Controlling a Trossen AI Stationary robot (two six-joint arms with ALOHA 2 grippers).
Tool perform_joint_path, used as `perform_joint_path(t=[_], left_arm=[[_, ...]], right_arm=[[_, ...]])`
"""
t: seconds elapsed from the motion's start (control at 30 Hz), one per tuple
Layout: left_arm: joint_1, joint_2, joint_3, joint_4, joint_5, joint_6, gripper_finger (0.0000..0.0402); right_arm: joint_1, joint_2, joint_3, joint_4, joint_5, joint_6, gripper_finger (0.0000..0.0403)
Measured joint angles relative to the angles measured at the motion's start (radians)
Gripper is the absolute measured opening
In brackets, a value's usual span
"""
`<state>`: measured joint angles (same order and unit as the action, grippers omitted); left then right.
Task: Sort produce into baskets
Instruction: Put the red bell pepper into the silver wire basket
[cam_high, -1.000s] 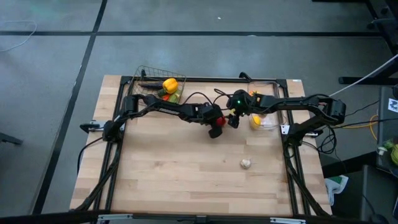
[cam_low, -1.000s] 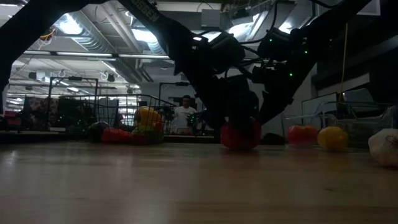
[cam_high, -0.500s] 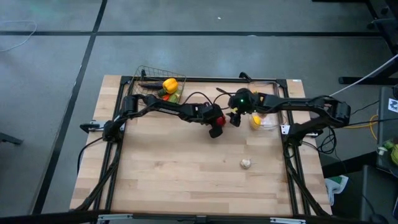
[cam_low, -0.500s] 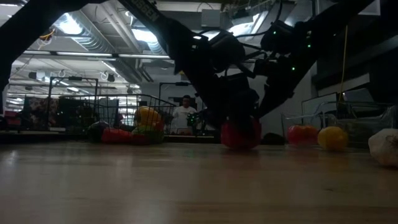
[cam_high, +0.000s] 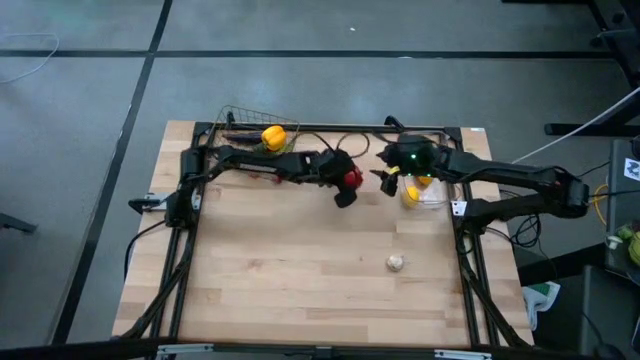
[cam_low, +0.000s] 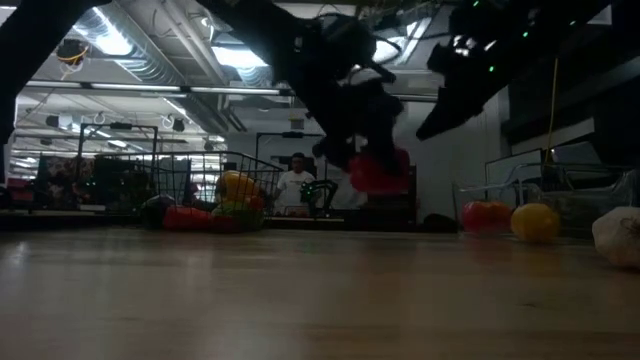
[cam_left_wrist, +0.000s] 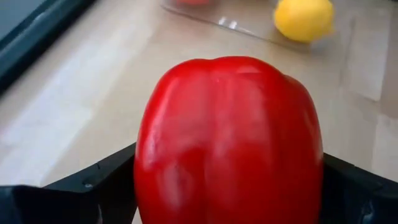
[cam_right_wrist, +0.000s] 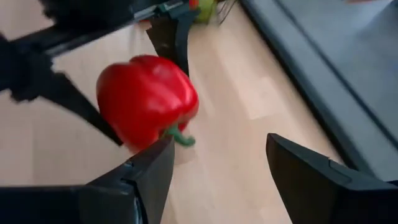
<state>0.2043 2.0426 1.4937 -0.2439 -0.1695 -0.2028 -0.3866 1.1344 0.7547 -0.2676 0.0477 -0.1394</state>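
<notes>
A red bell pepper (cam_left_wrist: 227, 143) hangs above the middle of the table, and my left gripper (cam_high: 346, 186) is shut on it. The low view shows the pepper (cam_low: 380, 170) clear of the tabletop. My right gripper (cam_right_wrist: 214, 180) stands open and empty just right of the pepper (cam_right_wrist: 146, 102), raised next to the clear bin (cam_high: 432, 172). A tomato (cam_low: 486, 215) and a lemon (cam_low: 535, 222) lie in that bin. The wire basket (cam_high: 243, 120) at the far left holds a yellow pepper (cam_high: 272, 137). A white garlic bulb (cam_high: 396, 263) lies on the bare wood. My left gripper pinches the pepper's two opposite sides (cam_left_wrist: 144, 168) between its two fingers (cam_left_wrist: 93, 183). The fingers come from the table's left, slanting down. The pepper is lifted clear of the table, its green stem (cam_right_wrist: 180, 135) pointing away from the wrist and downward.
The table's dark frame rail (cam_high: 330, 128) runs along the far edge behind both baskets. Bare wood (cam_high: 300, 270) stretches across the near half of the table. A person (cam_low: 296, 185) shows far off in the room behind the table.
My left gripper has risen and drawn slightly toward the far edge, taking the red pepper from the table up clear of it. My right gripper has lifted and pulled back toward the right, away from the pepper and toward the clear bin.
</notes>
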Motion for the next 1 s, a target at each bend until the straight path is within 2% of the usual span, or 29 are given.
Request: perform_joint_path(t=[0.27,0.4,0.57,0.83,1.0], left_arm=[[0.075,-0.152,0.0,-0.172,-0.021,0.026,0.0351],[0.114,-0.247,0.0,-0.301,-0.03,0.03,0.0351],[0.157,-0.366,0.0,-0.478,-0.091,0.037,0.0351],[0.197,-0.441,0.0,-0.789,-0.158,-0.047,0.0351],[0.197,-0.441,-0.067,-0.844,-0.216,-0.091,0.0351]], right_arm=[[0.0,-0.153,0.0,-0.047,0.068,-0.001,0.0253],[0.0,-0.182,0.0,-0.067,0.073,-0.001,0.0253],[0.0,-0.189,0.0,-0.108,0.072,0.006,0.0253],[0.0,-0.261,0.0,-0.158,-0.055,0.018,0.0253],[0.001,-0.366,0.0,-0.219,-0.075,0.055,0.0253]])
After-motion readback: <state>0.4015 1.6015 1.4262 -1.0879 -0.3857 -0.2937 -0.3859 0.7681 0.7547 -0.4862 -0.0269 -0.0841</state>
